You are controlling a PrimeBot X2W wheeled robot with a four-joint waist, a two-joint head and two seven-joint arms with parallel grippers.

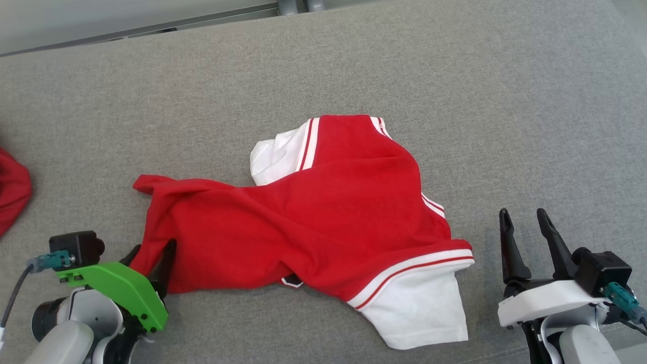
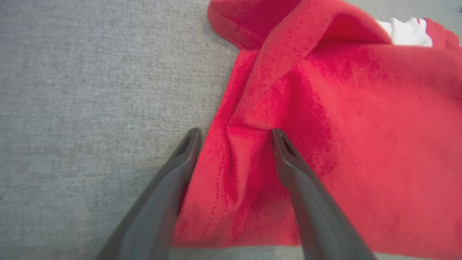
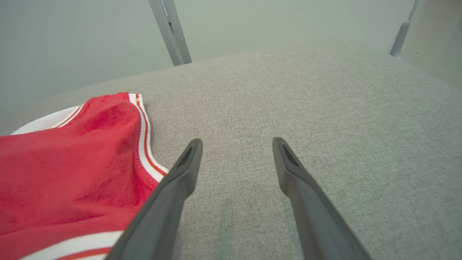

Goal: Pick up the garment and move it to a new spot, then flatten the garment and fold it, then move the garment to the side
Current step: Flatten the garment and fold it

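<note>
Wrinkles run across the garment (image 1: pixel 323 217), which from my head camera lies crumpled in the middle of the grey fabric surface (image 1: pixel 455 76), a white panel (image 1: pixel 419 308) with striped trim (image 1: pixel 419 268) at its near right end. My left gripper (image 1: pixel 154 246) sits at the garment's near left corner, fingers spread. My right gripper (image 1: pixel 522 212) rests on bare fabric just beside the white panel, jaws wide apart and holding nothing. A second red cloth (image 1: pixel 12 192) pokes in at the far left edge.

From my left wrist, the left gripper (image 2: pixel 235 131) straddles a fold of the garment (image 2: pixel 361 144): one finger lies beside the hem, the other on the red cloth, unclosed.

From my right wrist, the right gripper (image 3: pixel 237 141) stands spread over bare surface, the garment (image 3: pixel 65 173) to its left and a metal post (image 3: pixel 171 32) beyond.
</note>
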